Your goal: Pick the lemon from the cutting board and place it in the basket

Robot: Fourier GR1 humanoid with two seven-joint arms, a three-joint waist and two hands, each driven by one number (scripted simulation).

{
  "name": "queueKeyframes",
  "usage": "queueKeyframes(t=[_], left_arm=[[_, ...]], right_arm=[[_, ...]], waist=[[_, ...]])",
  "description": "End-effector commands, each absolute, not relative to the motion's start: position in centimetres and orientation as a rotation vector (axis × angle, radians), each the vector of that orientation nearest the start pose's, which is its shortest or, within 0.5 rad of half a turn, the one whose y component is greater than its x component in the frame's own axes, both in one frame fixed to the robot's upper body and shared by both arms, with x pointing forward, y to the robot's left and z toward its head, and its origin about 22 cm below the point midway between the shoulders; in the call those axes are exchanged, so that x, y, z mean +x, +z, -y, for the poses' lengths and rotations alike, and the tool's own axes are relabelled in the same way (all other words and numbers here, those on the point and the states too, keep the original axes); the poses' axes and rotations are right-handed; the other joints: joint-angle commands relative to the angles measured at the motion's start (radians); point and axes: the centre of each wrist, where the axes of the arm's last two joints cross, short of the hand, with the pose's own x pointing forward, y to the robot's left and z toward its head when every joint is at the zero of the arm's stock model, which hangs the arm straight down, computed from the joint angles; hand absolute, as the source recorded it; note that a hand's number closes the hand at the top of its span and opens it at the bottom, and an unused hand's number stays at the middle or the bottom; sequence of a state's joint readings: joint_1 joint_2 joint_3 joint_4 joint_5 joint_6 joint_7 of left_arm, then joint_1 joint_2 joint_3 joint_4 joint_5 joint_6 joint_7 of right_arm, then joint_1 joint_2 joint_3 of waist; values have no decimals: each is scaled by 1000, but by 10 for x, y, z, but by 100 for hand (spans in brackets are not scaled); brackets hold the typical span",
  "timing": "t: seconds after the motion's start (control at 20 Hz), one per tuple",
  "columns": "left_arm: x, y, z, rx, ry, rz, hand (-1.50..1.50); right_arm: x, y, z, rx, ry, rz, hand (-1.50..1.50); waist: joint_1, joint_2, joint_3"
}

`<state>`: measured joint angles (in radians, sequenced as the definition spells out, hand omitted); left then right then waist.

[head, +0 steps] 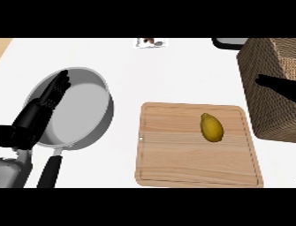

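We see the lemon [211,128] lying on the wooden cutting board [176,152], in its right half, nearer to the far edge. No hand touches it. The woven basket [267,119] stands on the white tabletop [143,70], just beside the right edge of the board. The right hand [290,90] shows as a dark shape in front of the basket, and we cannot tell if it is open or closed. The left hand [31,120] is over the grey pan [101,90] at the left, fingers straight, holding nothing.
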<state>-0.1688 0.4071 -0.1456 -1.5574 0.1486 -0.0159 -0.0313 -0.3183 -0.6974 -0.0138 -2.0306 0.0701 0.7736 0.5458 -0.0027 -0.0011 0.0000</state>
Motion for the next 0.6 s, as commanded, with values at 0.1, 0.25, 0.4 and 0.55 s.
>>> queueKeyframes(t=[0.1, 0.25, 0.4, 0.55], left_arm=[[273, 49, -263, 58, -376, 1689, 0], [284, 81, -261, 51, -375, 1694, 0], [287, 67, -272, 41, -382, 1704, 0], [294, 59, -265, 46, -374, 1696, 0]], right_arm=[[257, 204, 276, -487, 1266, 1334, -150], [247, 179, 271, -465, 1210, 1382, -150], [267, 149, 269, -460, 1224, 1371, -150], [288, 128, 265, -477, 1229, 1416, -150]], waist=[[6, 2, 0], [2, 1, 1], [6, 3, 1], [10, 5, 1]])
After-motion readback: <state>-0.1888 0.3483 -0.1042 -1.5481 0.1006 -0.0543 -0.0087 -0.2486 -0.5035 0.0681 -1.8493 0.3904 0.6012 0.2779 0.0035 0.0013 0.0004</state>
